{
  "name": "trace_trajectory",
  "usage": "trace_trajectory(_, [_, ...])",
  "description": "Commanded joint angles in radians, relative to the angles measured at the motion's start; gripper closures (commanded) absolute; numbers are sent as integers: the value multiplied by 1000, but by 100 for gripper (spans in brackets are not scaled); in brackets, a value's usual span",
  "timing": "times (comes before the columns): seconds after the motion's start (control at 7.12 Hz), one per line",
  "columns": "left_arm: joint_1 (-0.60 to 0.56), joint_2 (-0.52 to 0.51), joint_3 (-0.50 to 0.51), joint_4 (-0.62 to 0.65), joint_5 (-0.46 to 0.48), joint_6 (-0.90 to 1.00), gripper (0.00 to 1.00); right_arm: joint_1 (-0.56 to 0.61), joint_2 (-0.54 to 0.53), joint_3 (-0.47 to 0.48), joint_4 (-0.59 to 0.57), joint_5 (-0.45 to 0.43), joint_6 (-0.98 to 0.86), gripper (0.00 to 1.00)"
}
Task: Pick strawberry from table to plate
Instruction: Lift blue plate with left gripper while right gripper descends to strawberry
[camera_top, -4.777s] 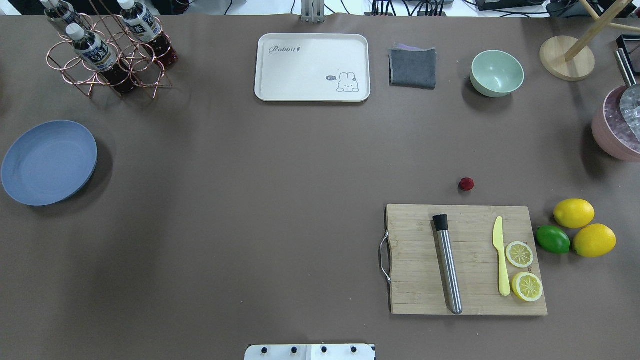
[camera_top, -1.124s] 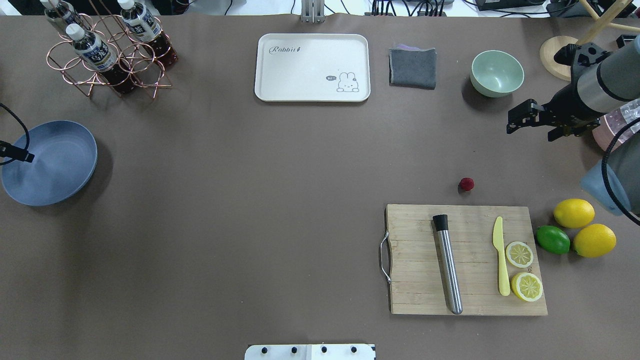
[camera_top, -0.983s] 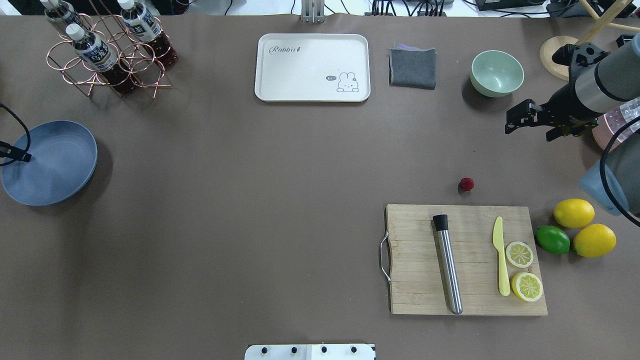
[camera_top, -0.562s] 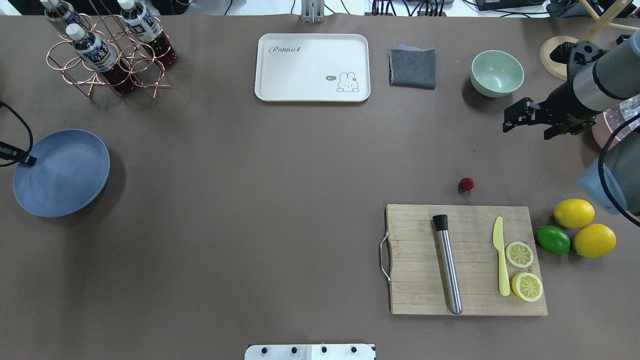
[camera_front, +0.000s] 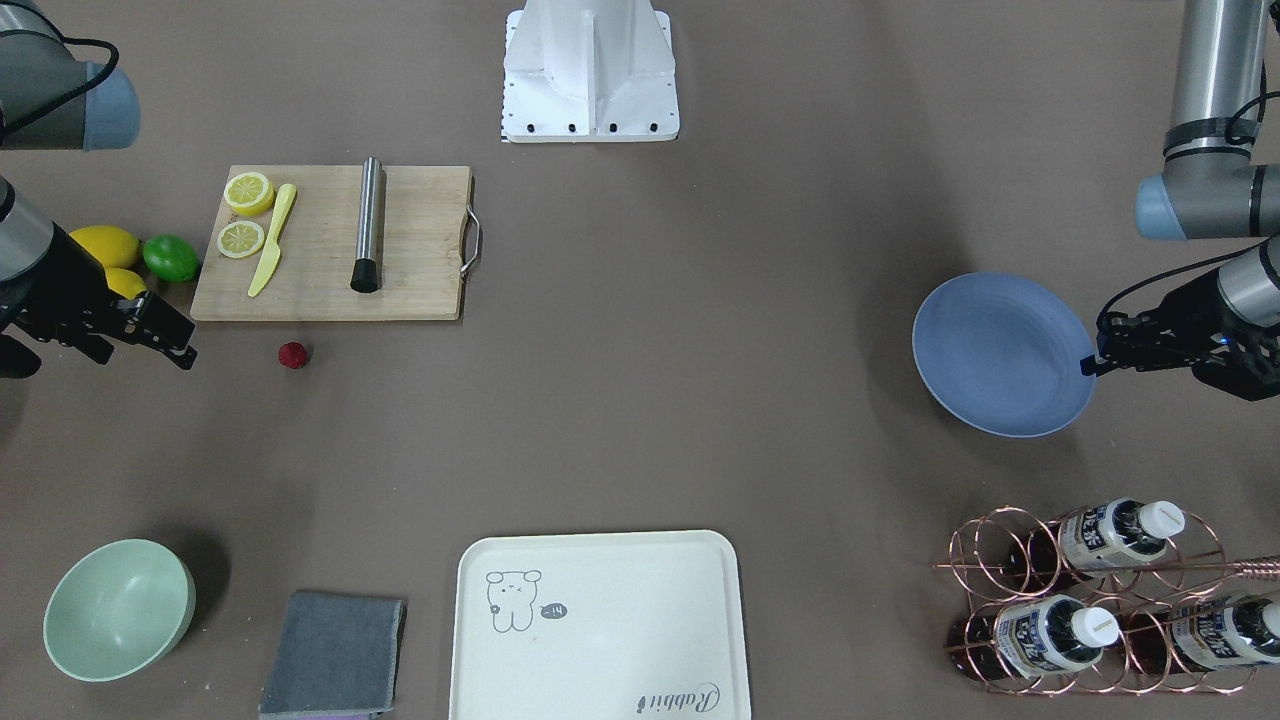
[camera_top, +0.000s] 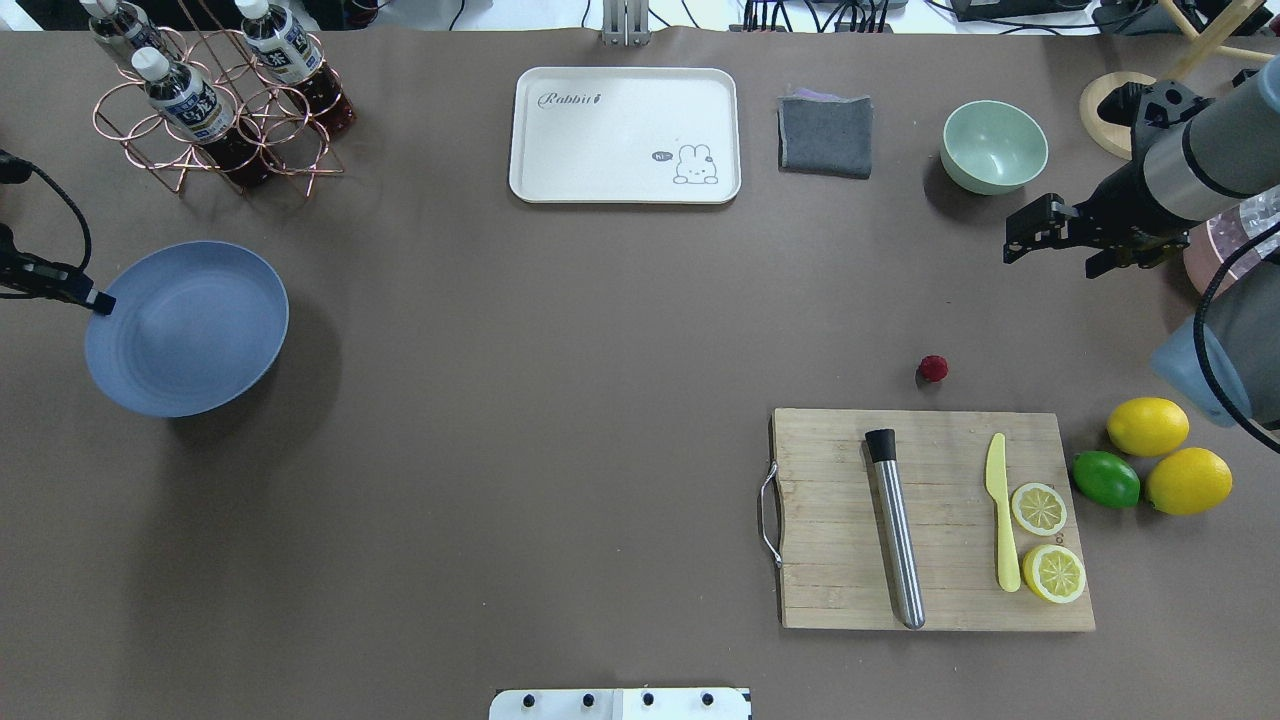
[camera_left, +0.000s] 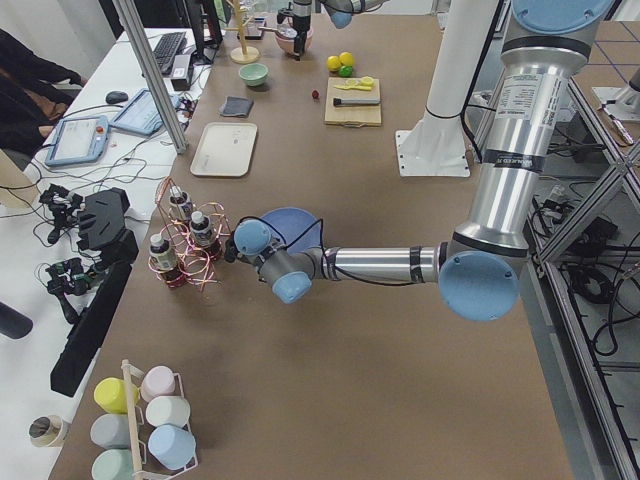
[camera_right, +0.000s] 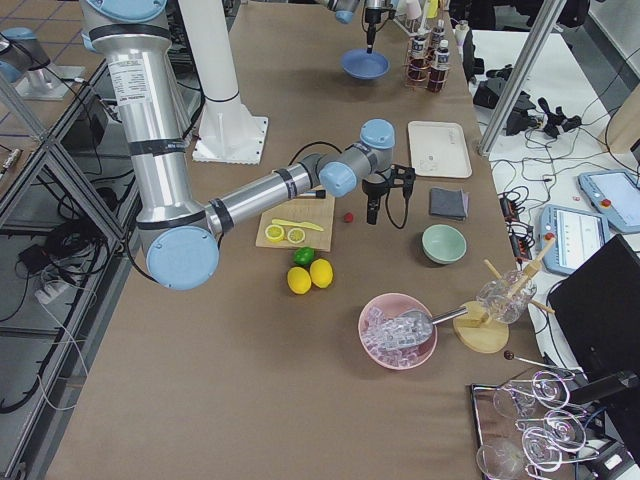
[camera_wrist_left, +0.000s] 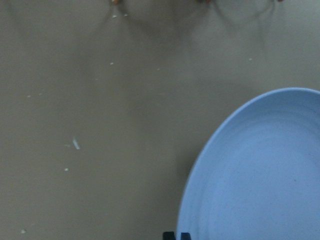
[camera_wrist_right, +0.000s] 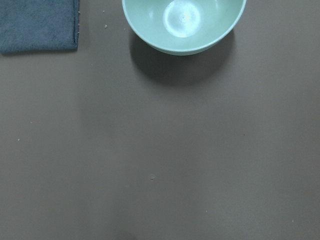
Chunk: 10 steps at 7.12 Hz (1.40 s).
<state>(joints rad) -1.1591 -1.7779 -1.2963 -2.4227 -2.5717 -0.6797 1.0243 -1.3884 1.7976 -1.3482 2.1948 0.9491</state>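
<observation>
Zero progress: strawberry (camera_top: 932, 368) lies twd tabletop's (camera_top: 560, 400) right edge; right tool (camera_top: 1050, 262), released, hovers nearby; left tool (camera_top: 100, 300) apparently clenched on plate (camera_top: 200, 340) rim.

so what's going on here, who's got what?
The left gripper pinches the blue plate by its rim, on the robot's left side of the table. The right gripper hangs open near the green bowl, holding nothing. The strawberry lies untouched on the table just beyond the cutting board, and the plate is empty.
</observation>
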Motion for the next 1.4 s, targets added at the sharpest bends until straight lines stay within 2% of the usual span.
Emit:
trace_trajectory(0.0, [53, -70, -70, -10, -10, -236, 100, -7, 26, -26, 0, -1, 3, 0])
trace_trajectory(0.14, [99, -86, -124, -9, 1, -335, 100, -29, 37, -30, 0, -13, 7, 0])
trace_trajectory(0.42, [206, -120, -202, -4, 115, -498, 100, -105, 40, -27, 1, -61, 22, 0])
trace_trajectory(0.56, [249, -148, -215, -3, 199, -556, 100, -154, 40, -29, 0, -105, 22, 0])
trace_trajectory(0.84, [396, -201, -239, 8, 359, -671, 100, -231, 40, -30, 1, -121, 20, 0])
trace_trajectory(1.12, [488, -297, -352, 275, 485, -683, 100, -268, 40, -32, 1, -148, 22, 0])
trace_trajectory(1.26, [528, -298, -363, 287, 523, -684, 100, -274, 40, -47, 1, -150, 19, 0])
